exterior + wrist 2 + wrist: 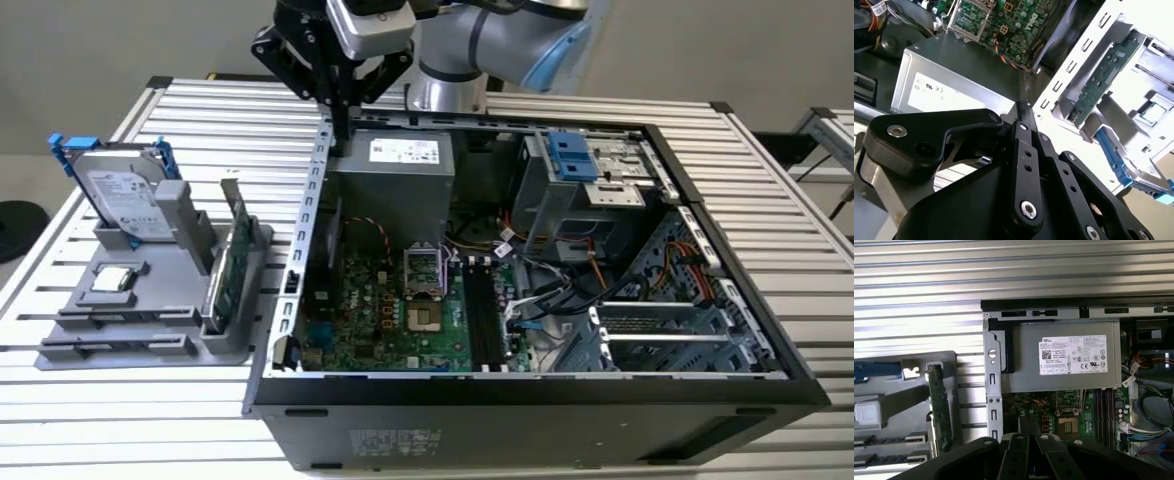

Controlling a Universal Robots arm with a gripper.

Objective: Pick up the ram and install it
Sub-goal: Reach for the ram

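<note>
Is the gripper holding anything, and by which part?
No: the gripper is shut and holds nothing; the slim dark parts are its own fingertips.

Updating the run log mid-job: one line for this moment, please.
gripper shut and empty | above the case wall beside the power supply | memory slots not yet reached

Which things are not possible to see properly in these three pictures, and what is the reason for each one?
- Anything thin between the closed fingers: both wrist views, hidden by the fingers themselves.
- The ram: perhaps this dark bar in the grey tray; exterior view, too small to be sure.
- Motherboard: first wrist view, partly covered by the gripper.
</note>
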